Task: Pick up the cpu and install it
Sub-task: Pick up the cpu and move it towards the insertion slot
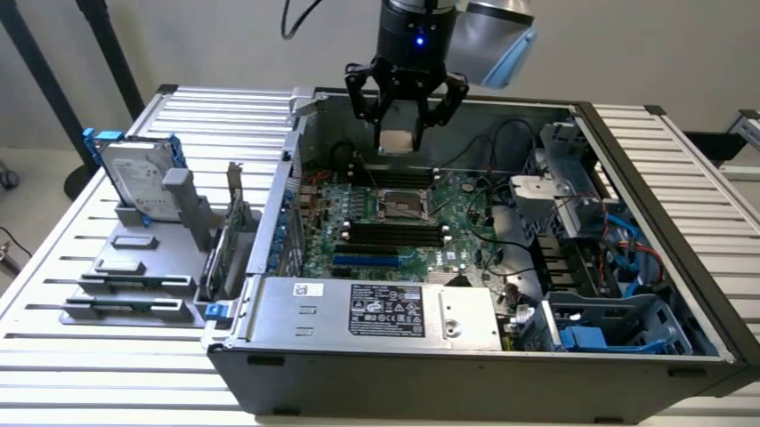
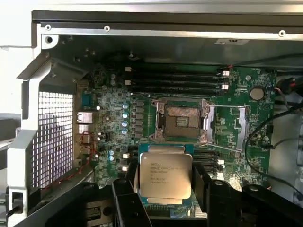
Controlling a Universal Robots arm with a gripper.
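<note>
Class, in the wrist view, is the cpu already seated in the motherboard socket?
No: the gripper holds the cpu clear of the socket, which lies open and empty.

Plain pale wall point(image 1: 214, 44) running behind. White slatted worktop point(image 1: 71, 374) catching glare along its near edge. Two dark poles point(image 1: 116, 55) leaning past its far corner on the exterior view's left, pale floor point(image 1: 36, 160) showing there.
</note>
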